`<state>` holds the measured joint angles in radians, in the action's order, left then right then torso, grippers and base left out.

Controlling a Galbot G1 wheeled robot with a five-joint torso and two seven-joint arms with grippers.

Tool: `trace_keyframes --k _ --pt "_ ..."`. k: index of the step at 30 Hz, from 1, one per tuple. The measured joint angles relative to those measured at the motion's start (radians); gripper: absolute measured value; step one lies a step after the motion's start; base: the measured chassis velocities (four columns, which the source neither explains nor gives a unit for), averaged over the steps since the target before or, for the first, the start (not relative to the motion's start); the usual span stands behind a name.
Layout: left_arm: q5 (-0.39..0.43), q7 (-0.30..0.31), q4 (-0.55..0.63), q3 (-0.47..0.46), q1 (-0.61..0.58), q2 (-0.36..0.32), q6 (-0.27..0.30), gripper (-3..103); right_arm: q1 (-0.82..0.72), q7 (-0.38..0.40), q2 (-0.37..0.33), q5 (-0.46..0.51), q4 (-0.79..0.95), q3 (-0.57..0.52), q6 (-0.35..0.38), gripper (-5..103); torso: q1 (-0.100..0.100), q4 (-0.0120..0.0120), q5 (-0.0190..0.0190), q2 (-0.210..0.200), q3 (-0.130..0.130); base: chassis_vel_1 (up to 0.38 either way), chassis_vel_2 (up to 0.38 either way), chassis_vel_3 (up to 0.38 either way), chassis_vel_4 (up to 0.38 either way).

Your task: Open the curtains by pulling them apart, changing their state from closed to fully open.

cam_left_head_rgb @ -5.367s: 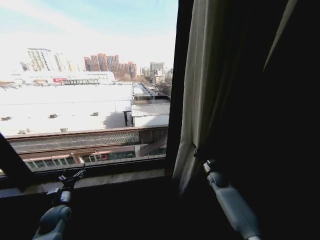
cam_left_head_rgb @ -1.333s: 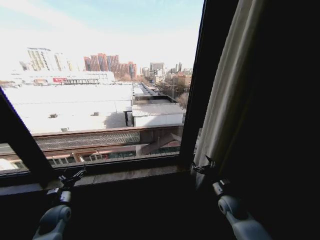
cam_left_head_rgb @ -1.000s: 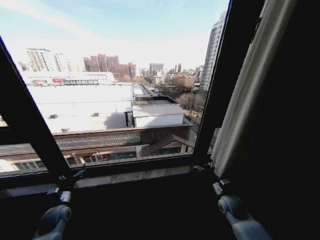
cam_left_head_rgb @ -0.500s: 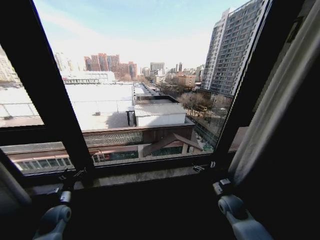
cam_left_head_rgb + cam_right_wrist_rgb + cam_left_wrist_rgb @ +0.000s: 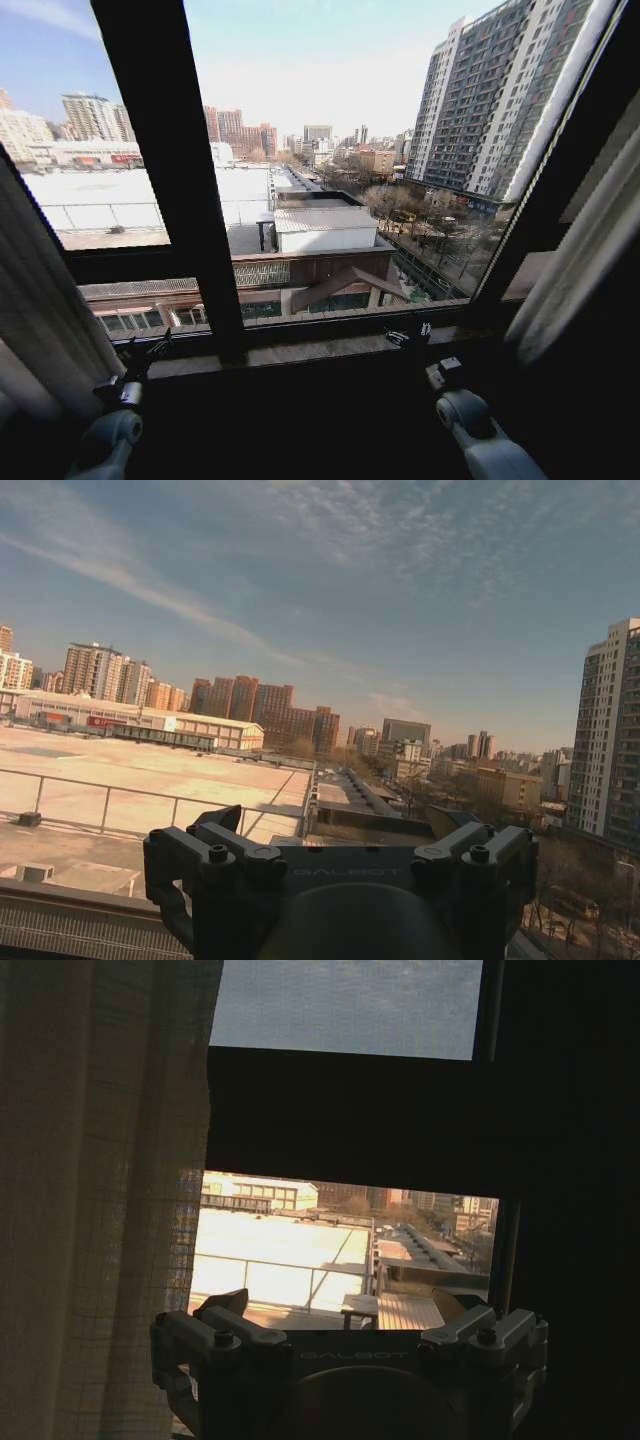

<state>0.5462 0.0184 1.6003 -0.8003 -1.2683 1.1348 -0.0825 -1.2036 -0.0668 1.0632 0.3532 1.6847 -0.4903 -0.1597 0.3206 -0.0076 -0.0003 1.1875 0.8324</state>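
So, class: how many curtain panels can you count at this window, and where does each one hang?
2: the left curtain panel bunched at the window's left edge, the right curtain panel at its right edge. More fabric may lie beyond the frame.

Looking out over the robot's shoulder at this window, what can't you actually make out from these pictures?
- The curtains: in the head view, the picture's edges cut off their tops and bottoms on both sides, so the rail and hems are unseen.
- Left gripper: it is small and dark against the sill in the head view.
- Right gripper: likewise in the head view, its fingertips merge with the dark window frame.
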Motion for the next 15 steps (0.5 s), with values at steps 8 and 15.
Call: trace_keyframes --k 8,15 --pt "0.000 0.000 0.000 0.000 0.000 0.000 0.000 100 0.000 0.000 0.000 0.000 0.000 0.000 0.000 100 0.000 0.0003 0.0006 0.000 0.000 0.342 0.337 -0.373 -0.339" --pt "0.000 0.000 0.000 -0.001 0.000 0.000 0.000 100 0.000 0.000 0.000 0.000 0.000 0.000 0.000 100 0.000 0.0009 -0.0002 0.000 0.000 0.181 0.170 -0.136 -0.189"
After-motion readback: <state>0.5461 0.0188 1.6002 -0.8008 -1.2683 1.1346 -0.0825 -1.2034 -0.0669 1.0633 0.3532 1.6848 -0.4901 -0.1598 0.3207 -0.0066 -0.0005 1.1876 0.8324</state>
